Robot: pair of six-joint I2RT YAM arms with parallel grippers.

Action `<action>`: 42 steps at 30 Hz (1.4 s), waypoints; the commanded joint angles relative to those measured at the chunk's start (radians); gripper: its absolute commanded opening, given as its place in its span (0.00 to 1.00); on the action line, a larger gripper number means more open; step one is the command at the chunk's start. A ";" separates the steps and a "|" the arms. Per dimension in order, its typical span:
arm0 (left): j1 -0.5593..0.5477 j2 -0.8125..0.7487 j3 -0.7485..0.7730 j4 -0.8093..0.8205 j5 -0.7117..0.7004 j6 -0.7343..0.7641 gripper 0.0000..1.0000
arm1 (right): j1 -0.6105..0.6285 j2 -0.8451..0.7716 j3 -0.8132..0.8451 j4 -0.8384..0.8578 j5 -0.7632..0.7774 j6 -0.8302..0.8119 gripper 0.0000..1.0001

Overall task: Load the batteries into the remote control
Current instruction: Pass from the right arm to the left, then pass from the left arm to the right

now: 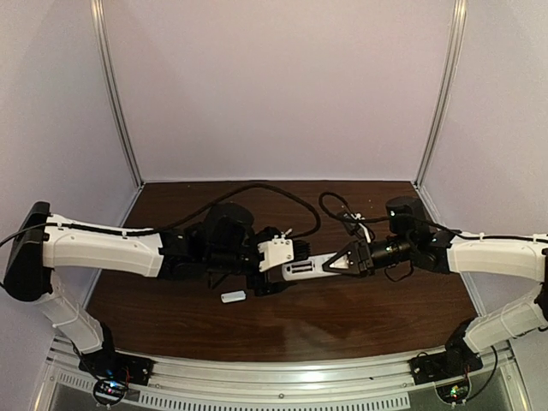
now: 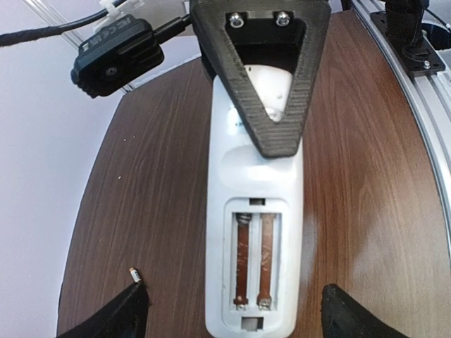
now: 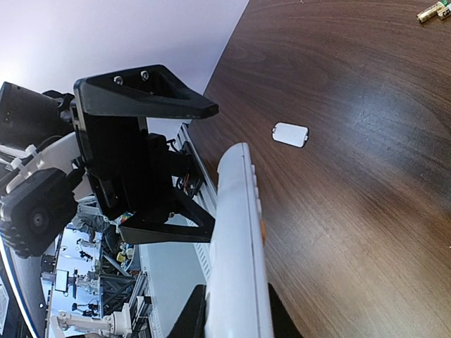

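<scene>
The white remote control [image 2: 254, 176] hangs well above the table, back side up and cover off. My right gripper [image 3: 236, 318] is shut on one end of it [image 1: 345, 259]. Two empty battery slots lie side by side in its recess. My left gripper [image 2: 239, 317] is open, one fingertip on either side of the remote's free end and neither touching it. In the top view it [image 1: 276, 272] meets the remote [image 1: 301, 269] at mid-table. A tiny cylinder [image 2: 134, 274] like a battery's end peeks out by the left finger.
The small white cover piece [image 1: 233, 297] lies flat on the brown table [image 1: 342, 321], near side, left of the remote [image 3: 290, 134]. Loose golden batteries [image 3: 431, 10] lie farther off. Black cables [image 1: 282, 195] run over the back of the table. The aluminium rail [image 2: 430, 105] borders the near edge.
</scene>
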 commanded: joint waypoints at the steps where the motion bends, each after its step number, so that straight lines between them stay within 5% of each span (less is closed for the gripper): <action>1: -0.016 0.038 0.057 0.004 -0.020 0.018 0.83 | 0.019 0.019 0.036 0.017 -0.034 0.000 0.00; 12: -0.032 0.093 0.098 -0.078 0.008 0.023 0.69 | 0.035 0.033 0.061 0.007 -0.052 -0.005 0.00; 18: -0.032 0.100 0.106 -0.071 -0.006 -0.008 0.45 | 0.035 0.032 0.060 0.007 -0.057 -0.001 0.00; 27: -0.033 0.097 0.085 0.077 -0.098 -0.208 0.27 | -0.033 0.000 0.059 0.147 0.013 0.089 0.62; 34: -0.031 0.108 0.112 0.145 -0.199 -0.414 0.24 | -0.045 -0.109 0.076 0.095 0.288 0.087 0.98; 42: -0.032 0.133 0.163 0.169 -0.237 -0.553 0.24 | -0.043 -0.096 0.038 0.175 0.278 0.104 0.92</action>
